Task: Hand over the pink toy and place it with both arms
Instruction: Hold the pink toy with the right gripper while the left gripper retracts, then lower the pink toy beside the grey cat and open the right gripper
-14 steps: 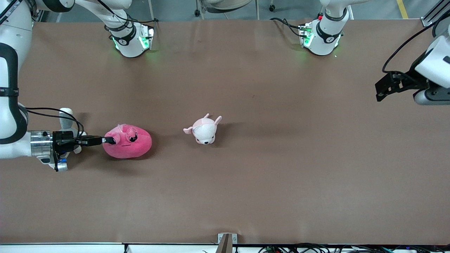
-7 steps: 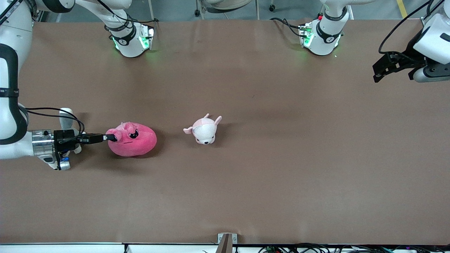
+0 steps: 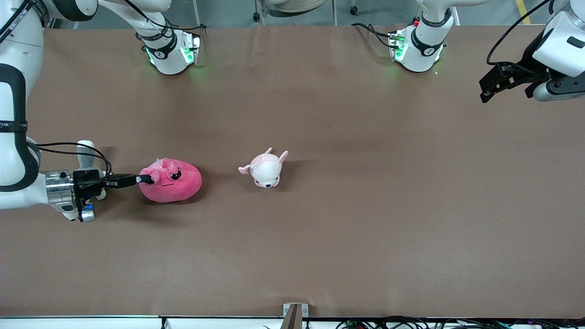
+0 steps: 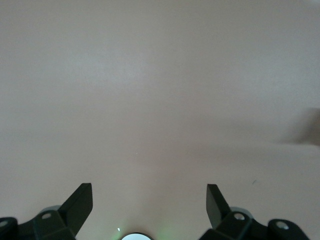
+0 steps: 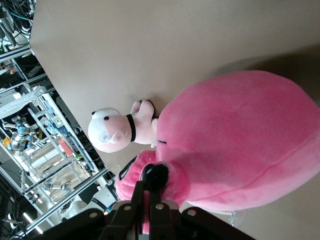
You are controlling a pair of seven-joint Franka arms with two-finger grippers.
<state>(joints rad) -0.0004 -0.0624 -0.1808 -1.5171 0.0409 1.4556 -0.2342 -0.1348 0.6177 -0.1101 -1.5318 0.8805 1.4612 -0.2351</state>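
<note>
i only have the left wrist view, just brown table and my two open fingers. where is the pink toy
Observer: The pink toy is at the right arm's end of the table, nowhere near the left gripper.
Operator: is the right arm on it
Observer: Yes, the right gripper is shut on a small fold at the toy's edge, beside its black eyes.
Operator: anything else on the table
Observer: A smaller pale pink-and-white plush lies beside the pink toy, toward the left arm's end, apart from it.
Operator: where am i over
Observer: Your gripper hangs open over bare table at the left arm's end.
</note>
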